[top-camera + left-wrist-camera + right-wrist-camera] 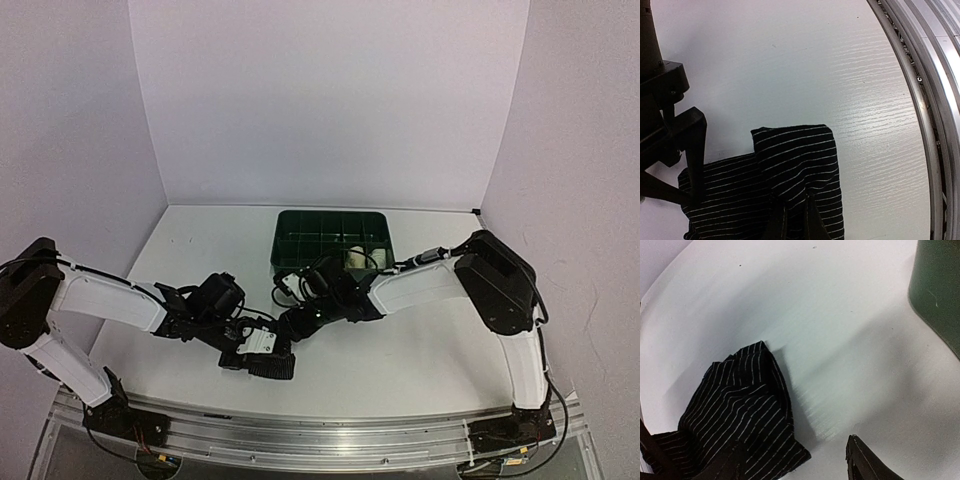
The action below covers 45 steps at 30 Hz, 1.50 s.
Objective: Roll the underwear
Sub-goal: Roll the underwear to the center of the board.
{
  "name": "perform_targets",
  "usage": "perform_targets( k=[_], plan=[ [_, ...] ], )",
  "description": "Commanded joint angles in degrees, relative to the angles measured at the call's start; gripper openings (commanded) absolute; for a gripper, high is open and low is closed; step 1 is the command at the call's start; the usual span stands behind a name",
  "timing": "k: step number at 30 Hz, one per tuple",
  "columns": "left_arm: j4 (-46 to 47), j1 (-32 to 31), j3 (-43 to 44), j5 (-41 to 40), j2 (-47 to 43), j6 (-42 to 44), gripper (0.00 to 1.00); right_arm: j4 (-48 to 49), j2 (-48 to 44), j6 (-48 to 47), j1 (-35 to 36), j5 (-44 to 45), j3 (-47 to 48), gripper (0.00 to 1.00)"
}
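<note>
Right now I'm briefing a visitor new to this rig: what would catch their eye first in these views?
The black striped underwear, partly folded over itself, lies on the white table near the front rail, pinched by the left gripper. The right gripper hangs open at its edge. Behind, a dark green tray holds something pale.

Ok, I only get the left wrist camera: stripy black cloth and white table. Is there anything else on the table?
Observer: Yes, a dark green tray sits farther back, toward the wall.
Operator: Is something inside it?
Observer: A pale bundle lies in a compartment at its near right side.
Operator: What's the other arm doing?
Observer: The right gripper is open, fingers wide apart, at the edge of the striped underwear.
</note>
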Motion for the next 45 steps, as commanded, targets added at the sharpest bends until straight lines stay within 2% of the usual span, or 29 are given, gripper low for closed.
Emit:
perform_targets(
  k=[1,4,8,9,10,16,21,28,33,35,40,44,45],
  plan=[
    [-2.33,0.28,-1.19,-0.36,-0.44,1.22,0.00,-4.44,2.37,-3.27,2.72,2.40,4.42,0.62],
    [-2.36,0.29,-1.19,-0.55,-0.53,0.95,0.00,-6.51,3.52,-3.46,3.19,2.04,3.76,0.50],
    [-3.89,0.31,-0.19,-0.29,-0.54,-0.31,0.00,-6.44,2.74,-2.22,3.21,4.27,1.35,0.08],
    [-5.22,0.31,0.49,0.40,-0.34,-0.94,0.00,-6.43,2.22,-2.14,3.09,5.52,0.75,0.02],
    [-6.92,0.32,1.80,1.47,-0.14,-1.91,0.00,-6.39,1.65,-1.97,2.73,6.40,0.25,0.00],
    [-25.53,1.56,8.34,17.07,2.14,-3.50,0.00,-6.21,-1.46,-0.74,1.56,12.98,-0.76,0.00],
    [-34.25,4.78,10.50,22.99,6.53,-4.13,0.00,-6.02,-1.79,-0.15,1.43,15.15,-0.51,0.00],
    [-37.12,11.30,19.95,25.32,19.29,-7.71,0.00,-5.46,-0.88,0.17,1.31,13.74,-0.06,0.00],
    [-34.69,12.63,23.82,25.30,23.11,-10.44,0.00,-5.08,-1.01,-0.03,1.34,9.75,-0.52,0.00],
    [-34.85,12.97,24.53,25.12,25.21,-10.74,0.00,-5.11,-1.74,-0.28,1.33,9.30,-1.04,0.08],
    [-33.52,14.58,24.72,25.10,28.76,-12.31,0.00,-5.04,-6.77,-1.73,1.23,9.69,-2.90,0.35],
    [-34.59,15.19,27.04,25.55,32.04,-12.52,0.00,-0.67,-12.38,-3.29,1.27,10.37,-6.26,0.48],
    [-34.70,15.35,27.50,25.49,32.47,-12.52,0.00,0.67,-14.10,-3.60,1.30,10.50,-7.90,0.55]
  ],
)
